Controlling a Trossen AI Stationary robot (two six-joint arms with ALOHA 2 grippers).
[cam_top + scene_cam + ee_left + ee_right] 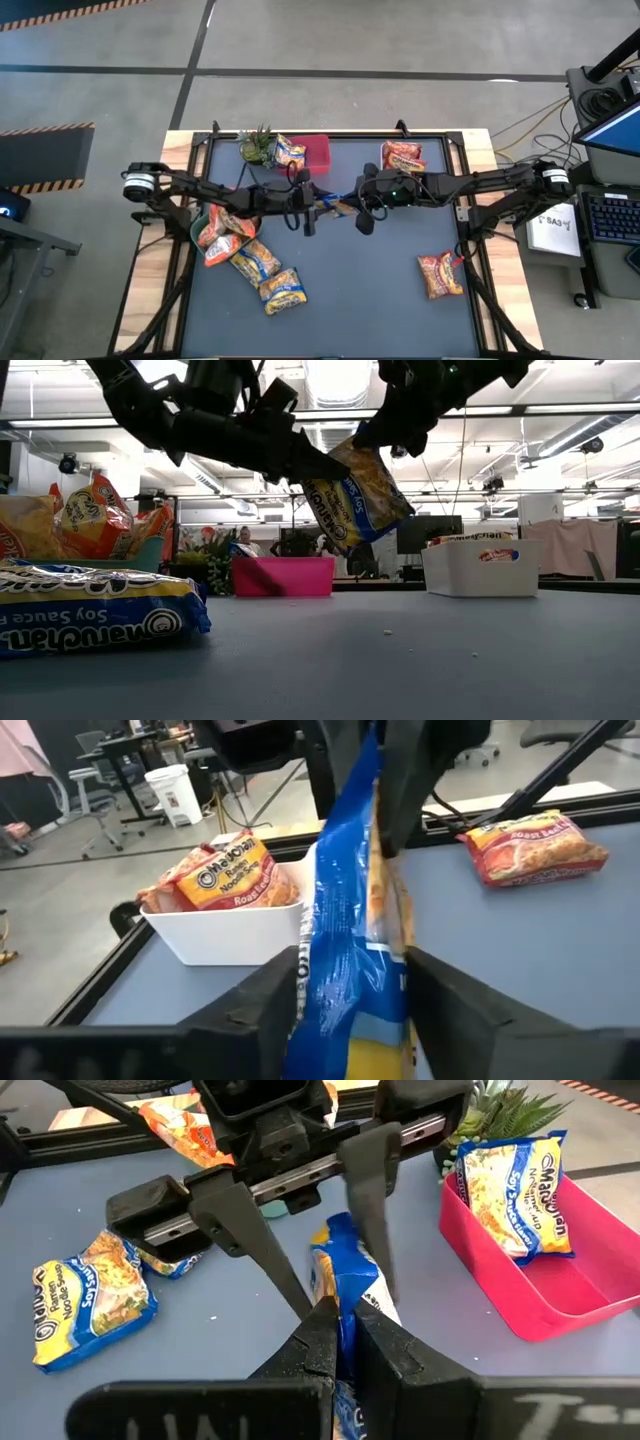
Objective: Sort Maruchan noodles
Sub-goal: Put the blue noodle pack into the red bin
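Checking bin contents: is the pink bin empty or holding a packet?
Holding one: a yellow-and-blue packet leans inside the pink bin, beside the plant.

Both arms reached inward and met above the table's middle. The right gripper [340, 1342] was clamped tight, while the left gripper [322, 1275] faced it, fingers slightly parted.

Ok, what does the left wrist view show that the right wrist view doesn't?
Only left wrist: the white bin holding a red packet, and a second red packet lying outside it. Only right wrist: the pink bin with a binned packet, the plant, a loose packet. Both: the hanging yellow-and-blue packet, pinched by the right end effector, with the left end effector open around it.
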